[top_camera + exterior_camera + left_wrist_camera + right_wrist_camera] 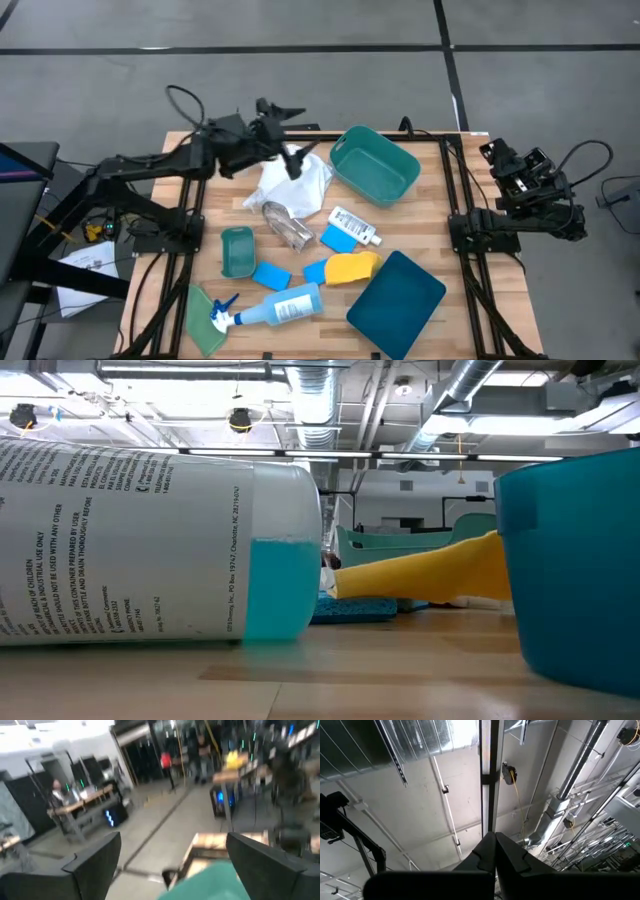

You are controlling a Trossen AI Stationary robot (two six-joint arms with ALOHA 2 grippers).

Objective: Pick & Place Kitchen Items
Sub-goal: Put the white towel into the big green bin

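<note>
Fingers of the left gripper [291, 143] apart above white cloth [290, 185]; right gripper's [495, 851] together; spray bottle [150, 545] label partly readable.

Only readable text is on the spray bottle [150, 545] lying on its side, close in the low view: small black print on its white label, lines running around the bottle. Legible bits: "INDUSTRIAL USE ONLY", "NOT TO BE USED", "Charlotte, NC 28217", a "1-800" phone number whose remaining digits can't be made out, rest too fine to read. High view: small white bottle [354, 226] has a label with dark markings, unreadable. Both wrist views: no legible text or signs
</note>
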